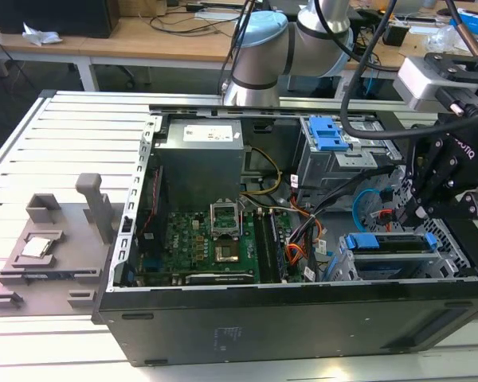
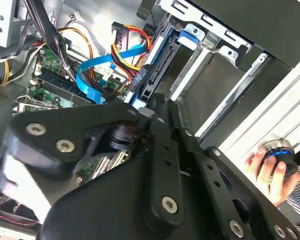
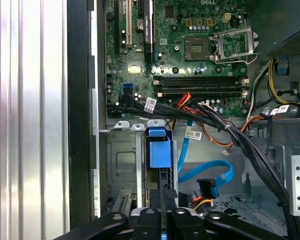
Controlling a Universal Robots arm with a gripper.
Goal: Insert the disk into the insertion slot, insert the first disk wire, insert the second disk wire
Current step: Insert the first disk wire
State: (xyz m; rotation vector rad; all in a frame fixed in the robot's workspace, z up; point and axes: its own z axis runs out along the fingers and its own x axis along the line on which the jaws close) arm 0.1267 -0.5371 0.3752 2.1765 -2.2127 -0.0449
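The disk (image 1: 386, 243) sits on edge in the insertion slot (image 1: 456, 256), a low perforated grey cage at the case's corner on the exterior view's right. Its bright blue carrier (image 3: 159, 150) faces me in the first wrist view, and its blue frame (image 2: 189, 34) also shows in the second wrist view. My gripper (image 3: 162, 222) hangs right over the disk's end with its fingers drawn together on the carrier edge. A blue flat wire (image 3: 210, 172) with a black plug lies loose beside the slot. A plug on red, yellow and black wires (image 2: 140, 77) hangs close to the disk.
A taller grey cage with a blue latch (image 1: 331, 134) stands behind the slot. The motherboard (image 1: 215, 247) and a thick black cable bundle (image 3: 250, 150) fill the case beside it. A person's hand (image 2: 270, 172) rests on a knob outside the case wall. A grey fixture (image 1: 48, 247) lies on the slatted table.
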